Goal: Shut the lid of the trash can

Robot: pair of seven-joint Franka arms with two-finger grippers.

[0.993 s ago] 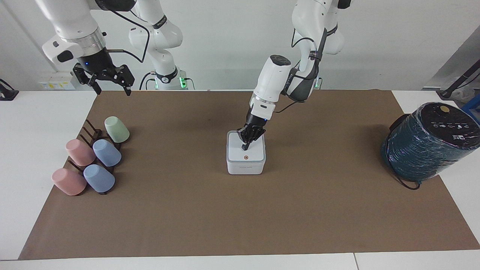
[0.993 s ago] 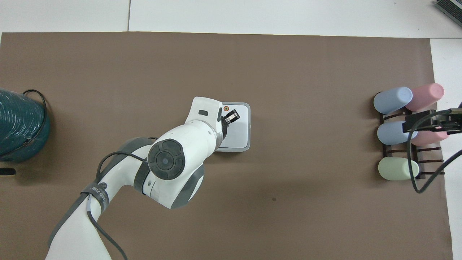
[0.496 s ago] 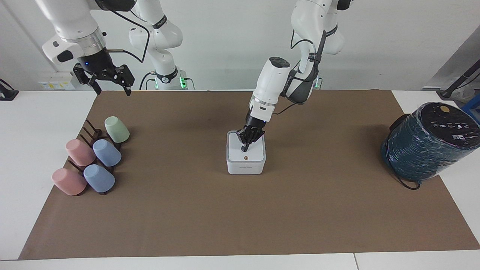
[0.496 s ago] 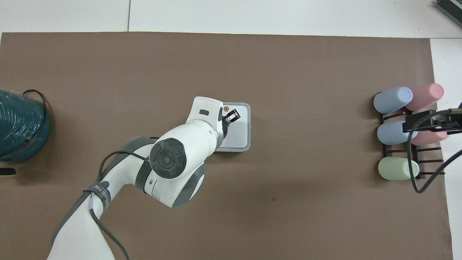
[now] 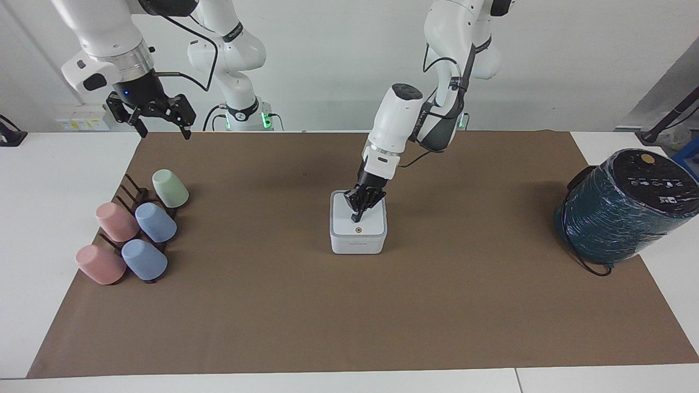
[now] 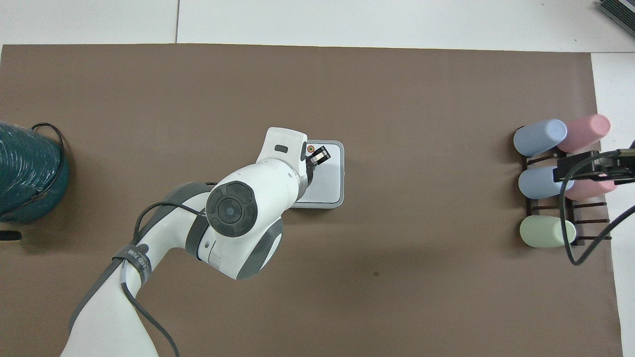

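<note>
The small white cube trash can (image 5: 358, 243) (image 6: 339, 198) stands mid-mat. Its square white lid (image 5: 371, 224) (image 6: 330, 176) lies flat on top, the orange-brown dot (image 5: 358, 230) (image 6: 310, 148) facing up. My left gripper (image 5: 356, 218) (image 6: 321, 157) is shut, its tips pressing down on the lid's top beside the dot. My right gripper (image 5: 159, 128) (image 6: 585, 168) waits open and empty in the air, over the cup rack in the overhead view.
A dark rack (image 5: 134, 199) (image 6: 585, 218) holds several pastel cups at the right arm's end. A large dark teal wrapped cylinder (image 5: 622, 207) (image 6: 25, 173) stands at the left arm's end. A brown mat (image 5: 349, 305) covers the table.
The left arm has shifted slightly, its gripper tips staying on the lid. The lid stays flat. The right arm has not moved.
</note>
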